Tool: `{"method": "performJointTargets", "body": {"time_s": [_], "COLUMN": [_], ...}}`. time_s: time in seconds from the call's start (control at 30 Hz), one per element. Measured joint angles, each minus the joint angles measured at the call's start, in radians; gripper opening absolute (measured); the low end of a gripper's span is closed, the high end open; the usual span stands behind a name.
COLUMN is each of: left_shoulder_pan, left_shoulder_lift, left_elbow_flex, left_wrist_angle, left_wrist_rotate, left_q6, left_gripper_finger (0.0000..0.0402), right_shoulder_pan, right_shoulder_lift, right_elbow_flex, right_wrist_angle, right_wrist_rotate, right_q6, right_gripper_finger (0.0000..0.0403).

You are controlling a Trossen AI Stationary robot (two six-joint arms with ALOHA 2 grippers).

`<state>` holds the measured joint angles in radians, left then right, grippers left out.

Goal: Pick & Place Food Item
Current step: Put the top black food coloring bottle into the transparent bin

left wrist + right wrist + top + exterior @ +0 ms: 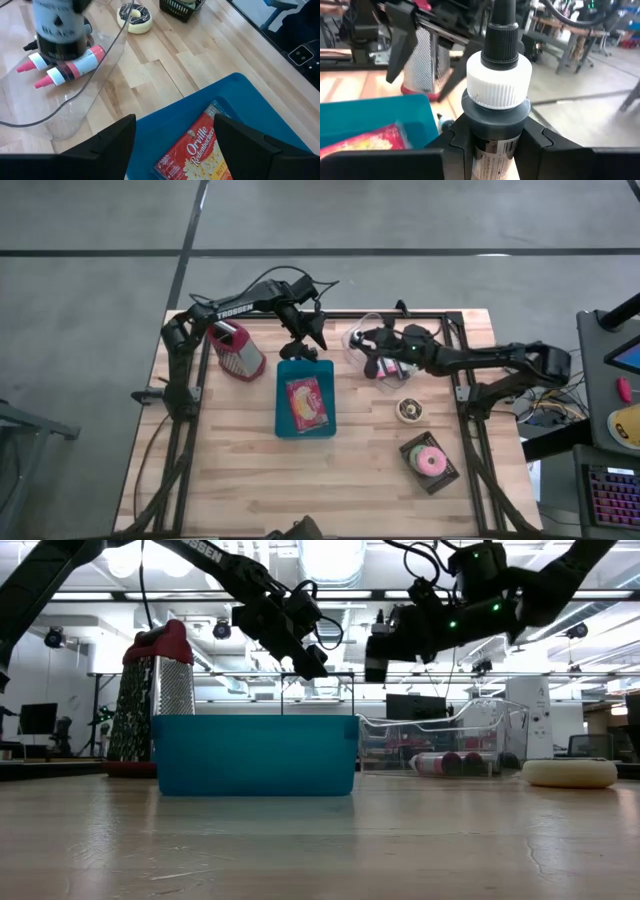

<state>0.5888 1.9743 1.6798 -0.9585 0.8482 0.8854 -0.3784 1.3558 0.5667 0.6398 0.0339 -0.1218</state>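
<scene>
Over the wooden table (pixel 240 470): blue bin (pixel 283 423) mid-board, popcorn packet (pixel 307 402) already lying inside. Left gripper (pixel 302 345) hovering just above the bin's far edge, jaws wide, holding nothing. Right gripper (pixel 381 357) clamped on a dark bottle (pixel 496 95) with white collar, above the clear tray (pixel 362 337). Risks: bottle slipping in transit; arms close, could collide near the bin

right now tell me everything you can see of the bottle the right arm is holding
The dark squeeze bottle with a ribbed white collar and black nozzle cap has a barcode label on its body. It stands upright between the right end effector fingers, which are shut on it, lifted over the clear plastic bin beside the blue plastic tub.
</scene>
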Motion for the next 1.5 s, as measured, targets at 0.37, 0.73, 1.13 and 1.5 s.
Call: {"method": "performJointTargets", "body": {"time_s": [0.37,0.73,1.13,1.5], "left_shoulder_pan": [0.0,0.0,-0.001,-0.001], "left_shoulder_lift": [0.0,0.0,0.0,0.0], "left_elbow_flex": [0.0,0.0,0.0,0.0], "left_wrist_angle": [0.011,0.016,0.016,0.016], "left_wrist_rotate": [-0.002,-0.006,-0.007,-0.014], "left_q6": [0.006,0.006,0.006,0.005], "left_gripper_finger": [0.0275,0.0275,0.0275,0.0275], "right_shoulder_pan": [-0.073,-0.11,-0.147,-0.162], "right_shoulder_lift": [-0.179,-0.138,0.074,0.18], "right_elbow_flex": [0.0,0.161,0.309,0.366], "right_wrist_angle": [-0.436,-0.903,-1.113,-1.168], "right_wrist_rotate": [0.029,0.011,-0.041,-0.09], "right_q6": [0.017,0.003,-0.032,-0.058], "right_gripper_finger": [0.009,0.009,0.009,0.009]}}
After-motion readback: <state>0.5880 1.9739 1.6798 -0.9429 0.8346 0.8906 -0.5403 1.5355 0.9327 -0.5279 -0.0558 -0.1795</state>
